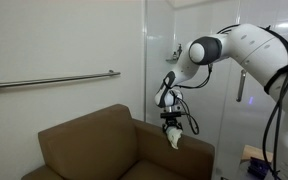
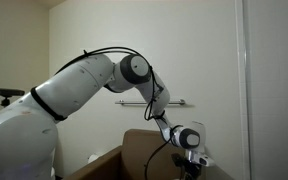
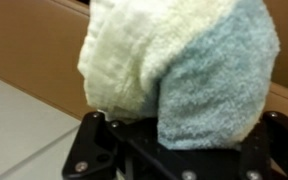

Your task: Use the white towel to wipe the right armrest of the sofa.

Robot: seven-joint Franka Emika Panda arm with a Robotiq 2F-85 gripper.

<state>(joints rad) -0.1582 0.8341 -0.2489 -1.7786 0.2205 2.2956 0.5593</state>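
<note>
A brown sofa [image 1: 94, 145] stands against the wall. My gripper [image 1: 171, 128] hangs just above its armrest [image 1: 189, 150] on the side near the glass panel and is shut on the white towel [image 1: 174, 139], which dangles bunched from the jaws, at or just above the armrest top. In the wrist view the towel [image 3: 174, 70] fills most of the picture, cream on one side and bluish in shade on the other, with brown sofa fabric [image 3: 24, 40] behind. In an exterior view the gripper [image 2: 191, 160] is low by the sofa edge [image 2: 134, 150].
A metal grab rail [image 1: 49, 80] runs along the wall above the sofa. A glass panel [image 1: 199, 100] stands close behind the armrest. The robot arm [image 1: 254, 50] reaches in from the side. A light floor [image 3: 14, 125] shows below the sofa.
</note>
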